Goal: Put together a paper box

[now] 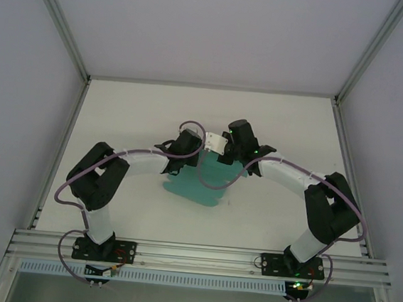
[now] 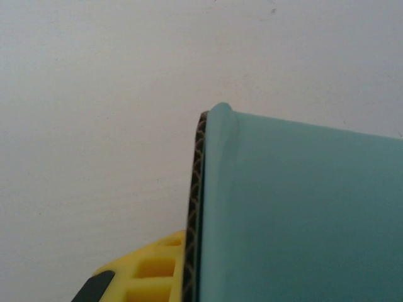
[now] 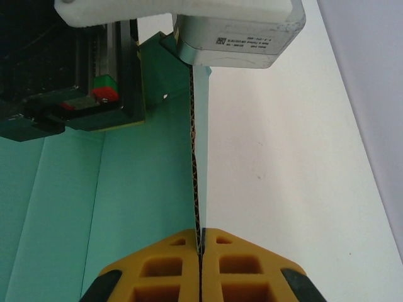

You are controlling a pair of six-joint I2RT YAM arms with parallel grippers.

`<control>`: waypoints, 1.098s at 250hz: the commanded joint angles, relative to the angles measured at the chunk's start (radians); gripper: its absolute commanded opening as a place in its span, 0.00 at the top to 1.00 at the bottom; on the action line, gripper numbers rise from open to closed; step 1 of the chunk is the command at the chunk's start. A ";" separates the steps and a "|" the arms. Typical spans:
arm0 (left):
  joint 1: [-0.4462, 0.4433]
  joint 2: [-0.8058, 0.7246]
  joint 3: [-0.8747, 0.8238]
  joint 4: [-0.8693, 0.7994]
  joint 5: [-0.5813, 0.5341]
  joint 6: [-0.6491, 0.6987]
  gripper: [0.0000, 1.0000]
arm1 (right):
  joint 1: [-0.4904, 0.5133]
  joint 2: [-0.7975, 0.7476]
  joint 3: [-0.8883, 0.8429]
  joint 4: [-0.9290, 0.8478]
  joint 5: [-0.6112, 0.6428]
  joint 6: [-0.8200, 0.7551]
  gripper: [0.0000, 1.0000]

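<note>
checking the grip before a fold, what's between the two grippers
Just the paper box: in the right wrist view its corrugated edge runs from the right gripper up toward the left gripper, and both are shut on it.

Teal paper box [image 1: 196,188] (partly folded), on white table [image 1: 133,116]

The paper box [image 3: 145,189] is matt teal corrugated card; the table [image 3: 283,157] looks smooth and matt.
</note>
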 commanded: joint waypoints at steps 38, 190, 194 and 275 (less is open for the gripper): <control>0.032 -0.068 -0.027 -0.093 0.005 -0.017 0.47 | 0.002 -0.032 0.021 -0.056 -0.014 0.017 1.00; 0.051 -0.188 -0.025 -0.124 0.103 -0.022 0.53 | 0.002 -0.035 0.015 -0.041 -0.039 0.025 1.00; 0.052 -0.182 -0.018 -0.125 0.105 -0.020 0.55 | 0.002 -0.036 0.015 -0.043 -0.039 0.026 1.00; 0.050 -0.047 0.087 -0.132 0.151 -0.010 0.74 | 0.001 -0.031 0.015 -0.033 -0.030 0.038 1.00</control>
